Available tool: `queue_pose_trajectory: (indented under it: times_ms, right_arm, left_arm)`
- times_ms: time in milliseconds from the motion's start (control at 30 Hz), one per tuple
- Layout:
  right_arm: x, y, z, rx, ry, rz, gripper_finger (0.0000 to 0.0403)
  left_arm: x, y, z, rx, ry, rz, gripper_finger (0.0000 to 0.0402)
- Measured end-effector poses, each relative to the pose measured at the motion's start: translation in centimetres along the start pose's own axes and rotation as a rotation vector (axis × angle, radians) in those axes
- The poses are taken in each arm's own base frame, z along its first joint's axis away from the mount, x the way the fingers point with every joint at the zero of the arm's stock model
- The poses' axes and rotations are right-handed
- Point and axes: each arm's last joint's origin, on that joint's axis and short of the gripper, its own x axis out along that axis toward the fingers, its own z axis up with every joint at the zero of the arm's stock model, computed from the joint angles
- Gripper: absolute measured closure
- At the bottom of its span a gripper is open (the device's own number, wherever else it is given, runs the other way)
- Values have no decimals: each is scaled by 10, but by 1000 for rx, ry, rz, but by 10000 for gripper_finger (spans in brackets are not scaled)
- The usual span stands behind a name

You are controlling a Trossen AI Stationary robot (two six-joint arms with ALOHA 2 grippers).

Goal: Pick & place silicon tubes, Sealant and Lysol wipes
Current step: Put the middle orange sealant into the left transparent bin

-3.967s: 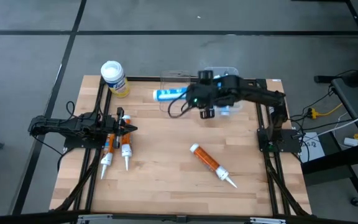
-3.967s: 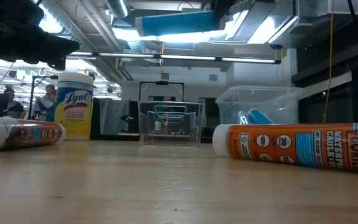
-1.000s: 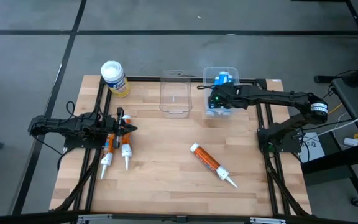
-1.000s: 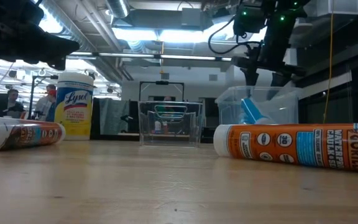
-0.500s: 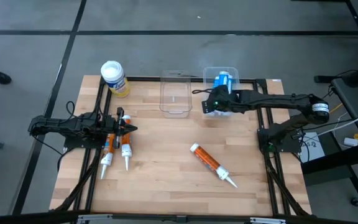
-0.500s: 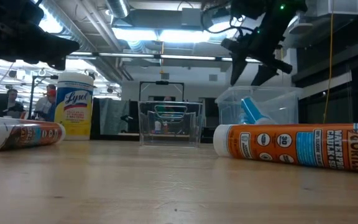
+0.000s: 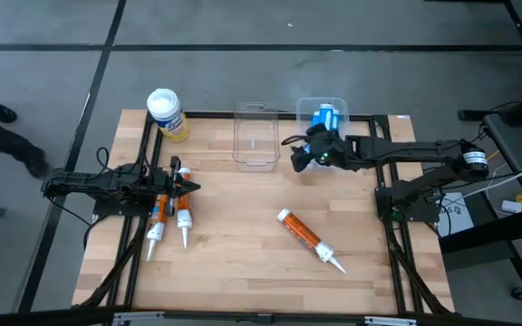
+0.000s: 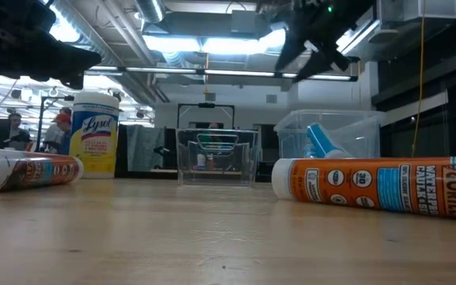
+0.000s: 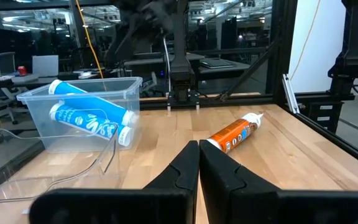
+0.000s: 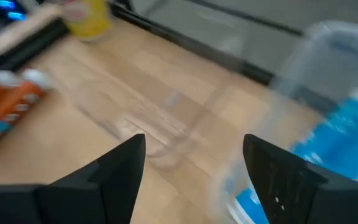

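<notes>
Right gripper (image 7: 299, 157), jaws apart and empty, hangs at 3 o'clock of the empty clear bin (image 7: 333, 106); left gripper (image 7: 191, 187) closed.

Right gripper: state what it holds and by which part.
Nothing. The right gripper hangs open and empty above the table, beside the bin holding the blue tubes.
</notes>
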Motion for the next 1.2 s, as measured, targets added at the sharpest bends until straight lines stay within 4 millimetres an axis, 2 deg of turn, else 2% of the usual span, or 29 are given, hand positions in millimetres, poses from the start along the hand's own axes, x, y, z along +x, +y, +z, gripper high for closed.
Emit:
queue_pose_trajectory:
  times_ms: [533, 1200]
  right_arm:
    - [-19, 36, -1, -247, -149, 202, 132]
    - [-20, 40, -3, -279, -104, 317, 132]
  left_arm:
    - [0, 0, 0, 0, 0, 0, 393]
    - [0, 0, 0, 0, 0, 0, 393]
